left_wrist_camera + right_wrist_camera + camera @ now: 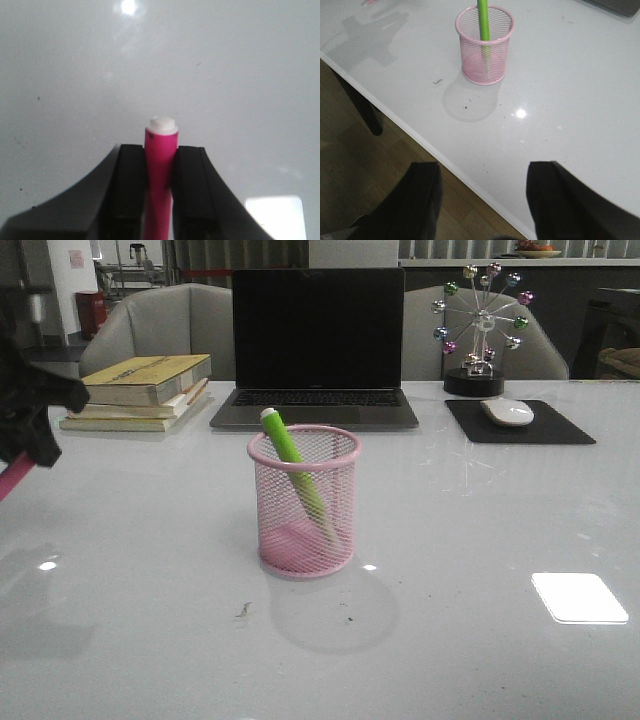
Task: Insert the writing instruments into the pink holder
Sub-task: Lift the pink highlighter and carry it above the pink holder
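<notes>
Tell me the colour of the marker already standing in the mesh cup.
Lime green marker, leaning inside the pink holder; the front view shows it best.

Three views: one fixed in front, two carried on the wrists.

The bench [480, 570] is seen forward from the near edge; the left wrist view is held close above it, while the pink holder [304, 502] is shared by the front and right wrist views.
</notes>
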Controlling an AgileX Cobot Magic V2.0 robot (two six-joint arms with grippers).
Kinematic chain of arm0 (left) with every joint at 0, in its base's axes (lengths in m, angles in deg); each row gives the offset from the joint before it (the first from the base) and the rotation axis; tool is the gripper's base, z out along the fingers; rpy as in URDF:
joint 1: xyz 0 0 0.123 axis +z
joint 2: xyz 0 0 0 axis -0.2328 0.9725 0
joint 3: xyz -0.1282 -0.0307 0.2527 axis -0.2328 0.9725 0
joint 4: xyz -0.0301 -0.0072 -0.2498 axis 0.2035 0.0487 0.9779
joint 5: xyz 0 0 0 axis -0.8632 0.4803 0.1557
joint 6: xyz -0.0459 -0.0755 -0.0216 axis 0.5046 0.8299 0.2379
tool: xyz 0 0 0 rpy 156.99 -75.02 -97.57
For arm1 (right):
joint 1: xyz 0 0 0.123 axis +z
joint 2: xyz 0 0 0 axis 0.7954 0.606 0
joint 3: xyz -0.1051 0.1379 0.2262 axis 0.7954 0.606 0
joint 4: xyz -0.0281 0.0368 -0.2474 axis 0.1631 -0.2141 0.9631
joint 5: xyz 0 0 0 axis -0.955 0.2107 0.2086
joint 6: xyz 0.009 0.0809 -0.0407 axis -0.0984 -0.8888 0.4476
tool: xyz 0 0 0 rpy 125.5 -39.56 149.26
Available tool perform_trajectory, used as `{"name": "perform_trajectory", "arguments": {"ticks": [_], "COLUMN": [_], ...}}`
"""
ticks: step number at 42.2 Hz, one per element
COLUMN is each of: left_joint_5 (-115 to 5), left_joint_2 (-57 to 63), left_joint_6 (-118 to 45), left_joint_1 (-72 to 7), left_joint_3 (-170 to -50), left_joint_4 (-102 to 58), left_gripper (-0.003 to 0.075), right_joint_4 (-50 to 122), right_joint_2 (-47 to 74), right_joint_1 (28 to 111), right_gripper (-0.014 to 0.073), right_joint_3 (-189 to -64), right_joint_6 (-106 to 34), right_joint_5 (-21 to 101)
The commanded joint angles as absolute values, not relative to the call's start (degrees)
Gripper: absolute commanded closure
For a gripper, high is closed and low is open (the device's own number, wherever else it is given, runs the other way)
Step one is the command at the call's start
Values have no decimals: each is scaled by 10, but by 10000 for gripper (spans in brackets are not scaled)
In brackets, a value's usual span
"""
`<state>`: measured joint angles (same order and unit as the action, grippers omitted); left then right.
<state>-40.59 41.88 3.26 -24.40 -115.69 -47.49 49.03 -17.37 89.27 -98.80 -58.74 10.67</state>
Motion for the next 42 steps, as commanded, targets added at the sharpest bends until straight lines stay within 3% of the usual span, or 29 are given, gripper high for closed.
{"name": "perform_trajectory", "arguments": {"ticks": [1,11,26,42], "left_joint_5": [-542,-807,-1104,-1140], "left_joint_2": [322,218,258,401], "left_joint_6": [33,33,33,39], "left_joint_1": [-274,-380,-555,-575], "left_joint_3": [-1098,-956,-931,-1013], "left_joint_4": [-468,-407,-375,-378], "left_gripper": [629,629,629,629], "right_joint_4": [496,496,496,496], "right_joint_2": [-172,-172,-172,-172], "right_joint_1": [892,892,892,892], "right_gripper": [105,105,105,105], "right_joint_3": [-1004,-1004,-1004,-1004], "right_joint_6": [-586,-586,-586,-586], "right_joint_5": [145,145,145,145]}}
